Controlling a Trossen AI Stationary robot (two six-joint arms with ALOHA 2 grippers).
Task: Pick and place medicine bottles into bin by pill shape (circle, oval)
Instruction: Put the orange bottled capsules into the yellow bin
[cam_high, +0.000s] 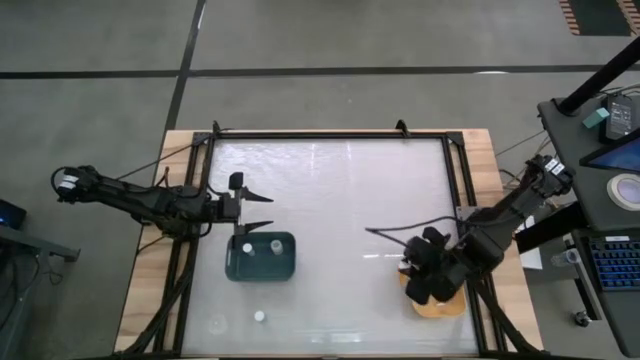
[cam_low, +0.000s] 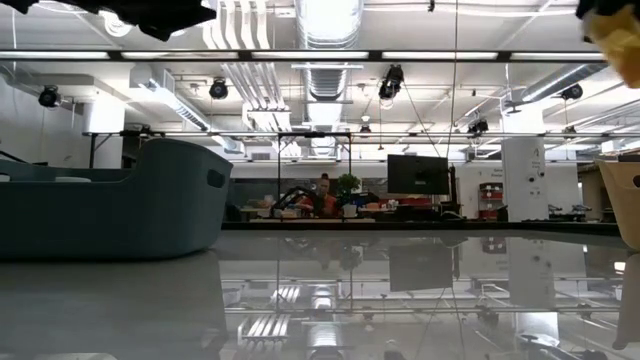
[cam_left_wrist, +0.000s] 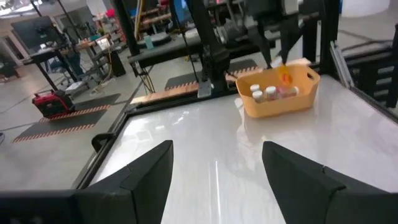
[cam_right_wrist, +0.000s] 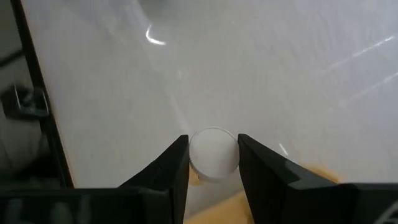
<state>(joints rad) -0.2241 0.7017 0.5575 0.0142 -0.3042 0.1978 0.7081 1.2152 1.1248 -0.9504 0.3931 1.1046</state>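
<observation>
White table (cam_high: 340, 200) centre bare; trays (cam_high: 261, 257) hug edges.

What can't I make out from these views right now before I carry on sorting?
- Pill shapes: bottles in the teal tray and yellow tray are too small, and no view shows the pills.
- Yellow tray contents, high view: covered by the right gripper, which is shut on a bottle.
- Loose bottle: too small for detail.
- Low view: teal tray wall hides its contents.

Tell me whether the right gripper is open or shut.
Shut on a bottle: in the right wrist view the right gripper has its fingers against the white cap's sides.
</observation>
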